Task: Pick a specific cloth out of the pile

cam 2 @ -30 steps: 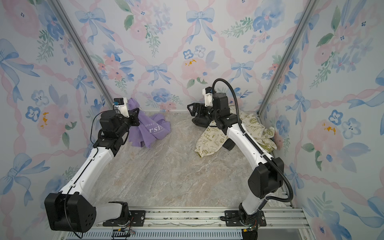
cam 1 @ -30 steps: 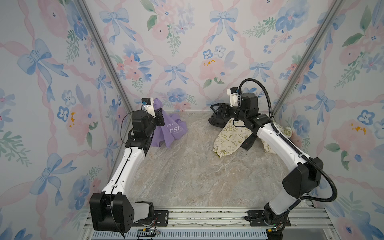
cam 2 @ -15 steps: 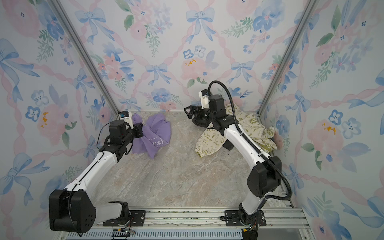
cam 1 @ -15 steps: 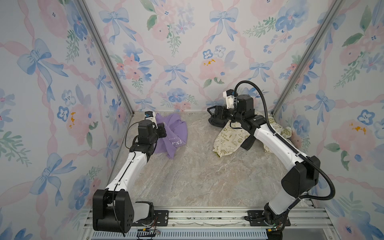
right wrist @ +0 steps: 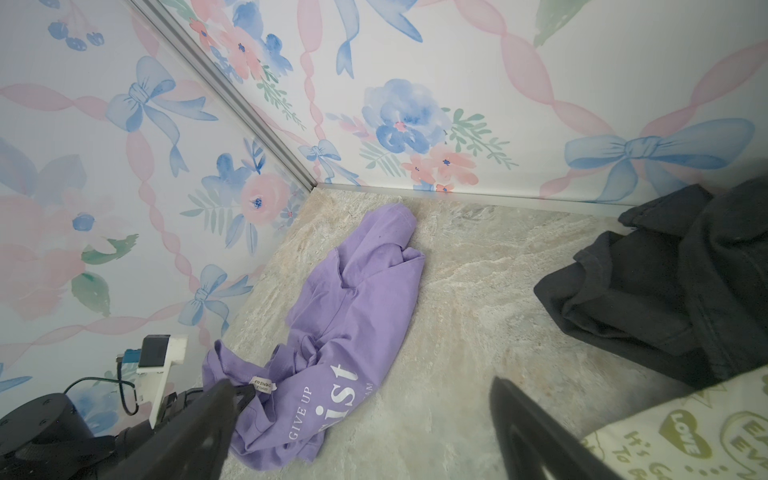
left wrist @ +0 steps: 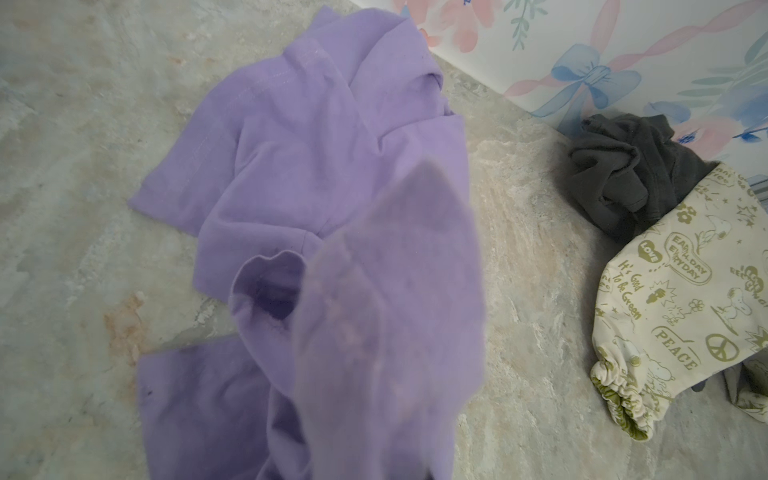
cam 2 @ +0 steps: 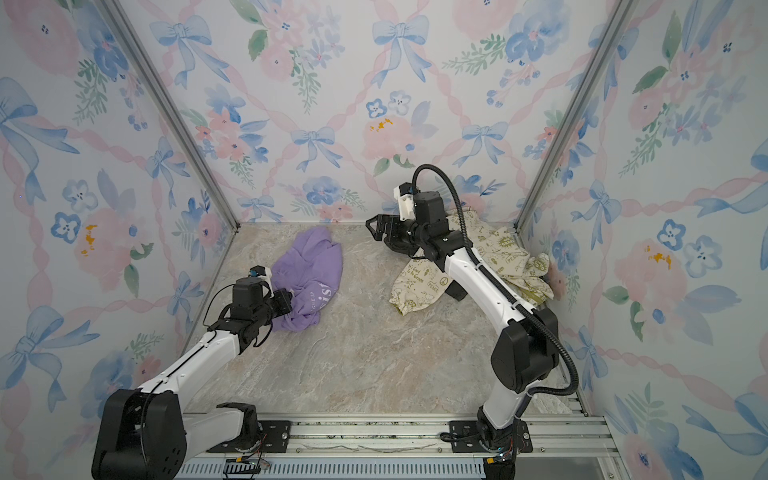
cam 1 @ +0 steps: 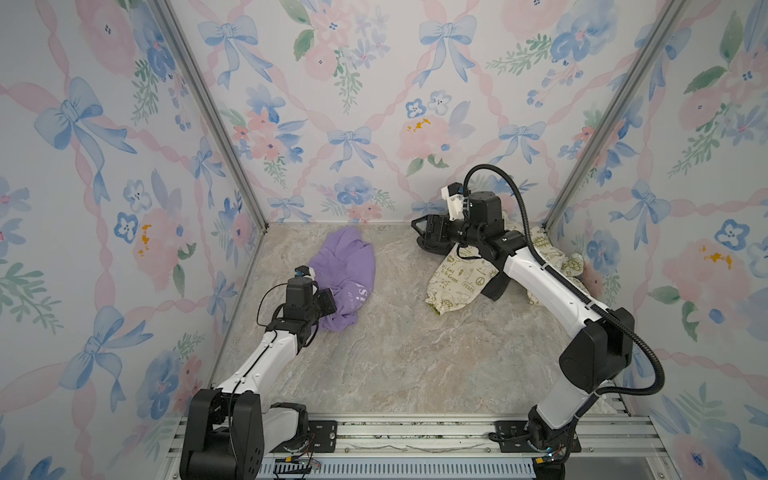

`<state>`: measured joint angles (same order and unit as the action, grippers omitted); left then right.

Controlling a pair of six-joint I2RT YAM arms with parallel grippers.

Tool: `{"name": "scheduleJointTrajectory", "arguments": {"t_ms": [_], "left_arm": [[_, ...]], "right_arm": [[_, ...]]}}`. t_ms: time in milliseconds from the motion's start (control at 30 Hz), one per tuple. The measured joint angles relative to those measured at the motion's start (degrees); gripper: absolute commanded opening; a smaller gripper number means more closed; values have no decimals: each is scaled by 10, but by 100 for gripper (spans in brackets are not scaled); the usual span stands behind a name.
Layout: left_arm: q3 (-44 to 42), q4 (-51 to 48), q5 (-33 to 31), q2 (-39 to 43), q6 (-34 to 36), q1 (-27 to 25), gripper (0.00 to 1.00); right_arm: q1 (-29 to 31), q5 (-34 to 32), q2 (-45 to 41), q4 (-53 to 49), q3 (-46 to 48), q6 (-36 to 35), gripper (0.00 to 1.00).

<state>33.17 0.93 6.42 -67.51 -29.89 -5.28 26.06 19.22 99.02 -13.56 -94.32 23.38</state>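
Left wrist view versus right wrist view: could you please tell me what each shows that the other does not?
Left wrist only: the gathered cuff of the cream garment, and a blurred, close-up fold of the lavender cloth. Right wrist only: the cloth's white lettering and the left arm. Both: the lavender cloth, the dark garment, the cream garment, the table.

At your left gripper [cam 1: 332, 300], the cloth [right wrist: 345, 316] reads "GIVE UP" and "ist". Near your right gripper [cam 1: 417, 235], the cream garment [left wrist: 685, 299] reads "LOVE", "PEACE", "It's Good To Be Green".
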Motion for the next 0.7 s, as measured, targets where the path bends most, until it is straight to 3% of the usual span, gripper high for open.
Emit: {"name": "scheduleJointTrajectory", "arguments": {"t_ms": [300, 400, 700], "left_arm": [[-3, -45, -5, 11, -32, 0, 68], [26, -65, -31, 45, -42, -1, 96], [183, -65, -145, 121, -47, -2, 98]], "right_arm": [[0, 2, 0, -23, 3, -11, 97], [0, 5, 0, -24, 11, -13, 97], [0, 8, 0, -25, 17, -27, 97]]}}
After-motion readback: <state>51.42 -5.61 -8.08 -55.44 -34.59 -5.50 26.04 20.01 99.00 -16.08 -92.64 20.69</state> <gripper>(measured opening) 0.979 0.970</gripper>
